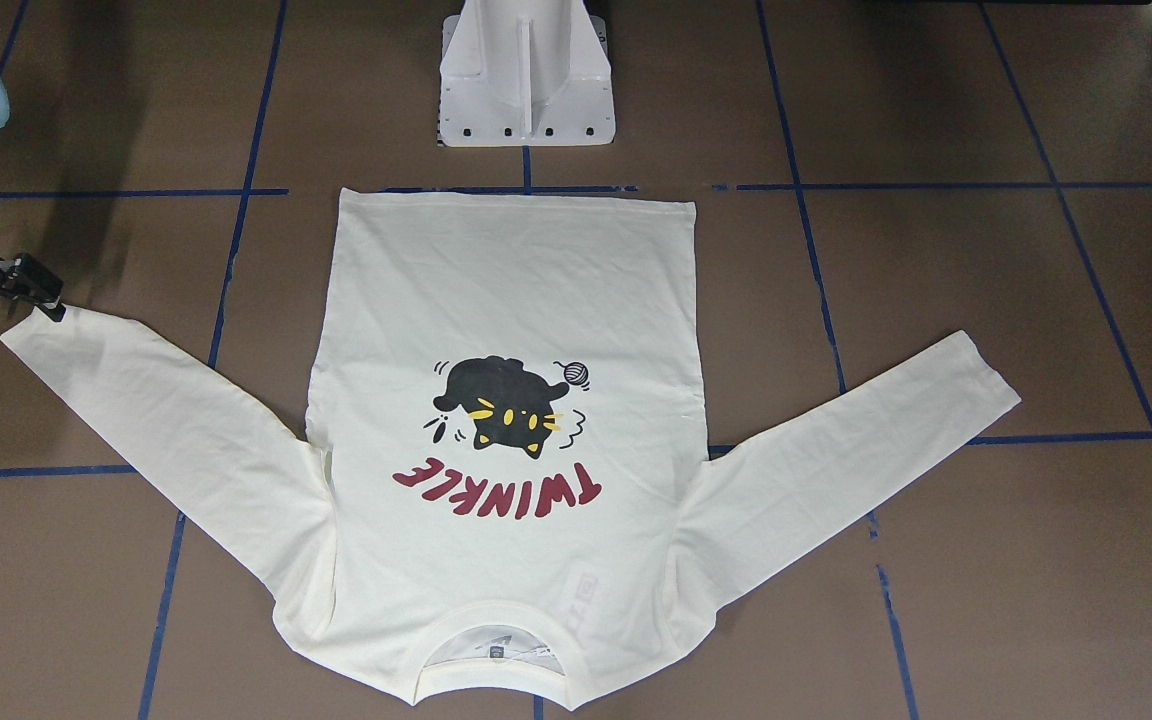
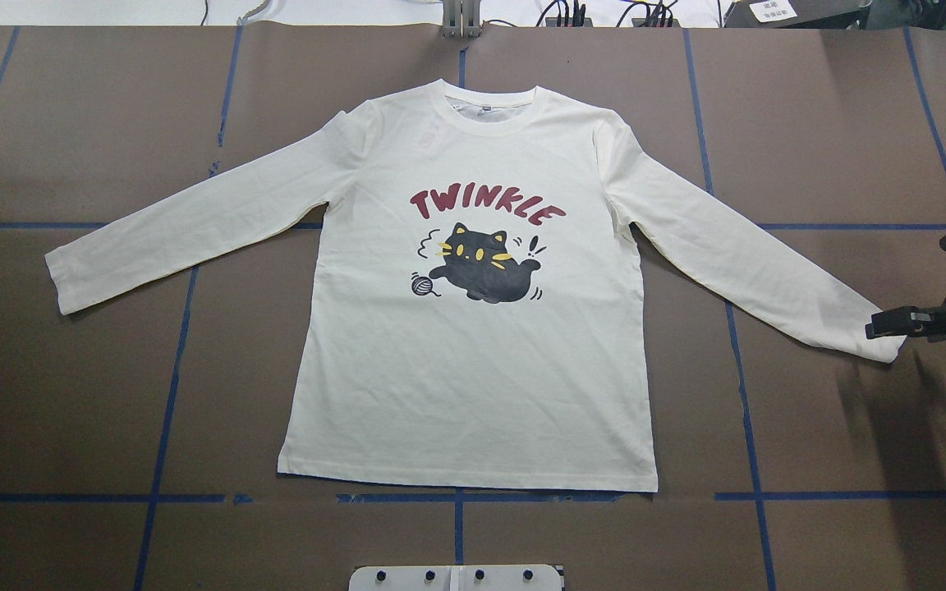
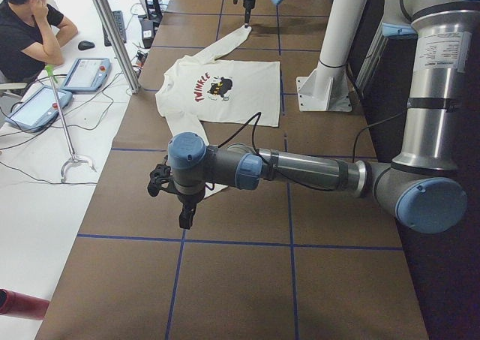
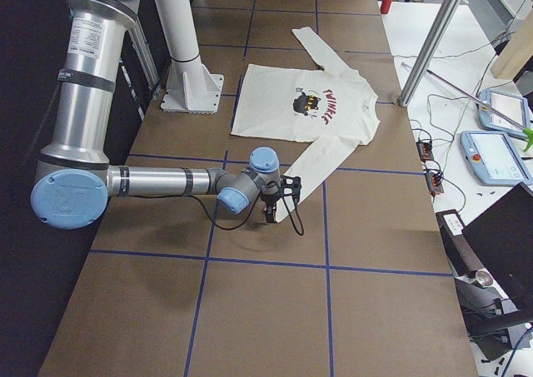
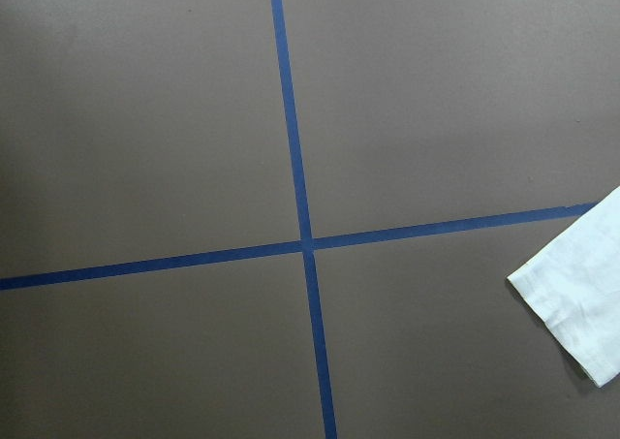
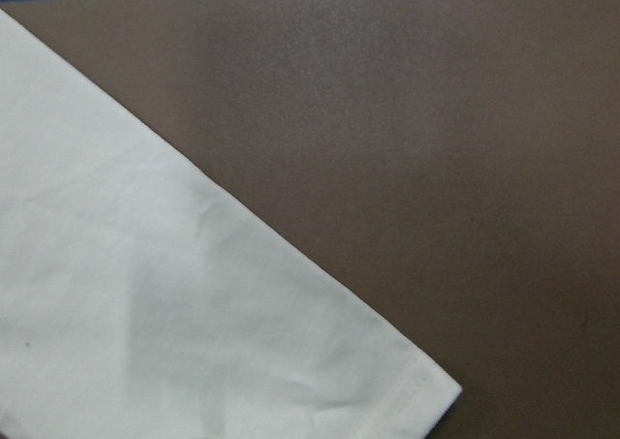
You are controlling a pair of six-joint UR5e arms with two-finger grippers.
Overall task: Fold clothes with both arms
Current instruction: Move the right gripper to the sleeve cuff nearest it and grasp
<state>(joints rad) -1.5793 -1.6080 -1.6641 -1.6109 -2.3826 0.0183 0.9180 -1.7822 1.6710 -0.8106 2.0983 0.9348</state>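
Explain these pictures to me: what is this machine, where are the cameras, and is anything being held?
It is a robot with two jointed metal arms, each ending in a gripping tool. Two cameras look down on the table from opposite sides, two look along it from its ends, one sits on each wrist. A cream shirt lies flat, print up, sleeves spread, on the brown table. The right tool is at the right-side cuff; whether it grips is unclear. The left tool hangs near the left-side cuff, apart from it.
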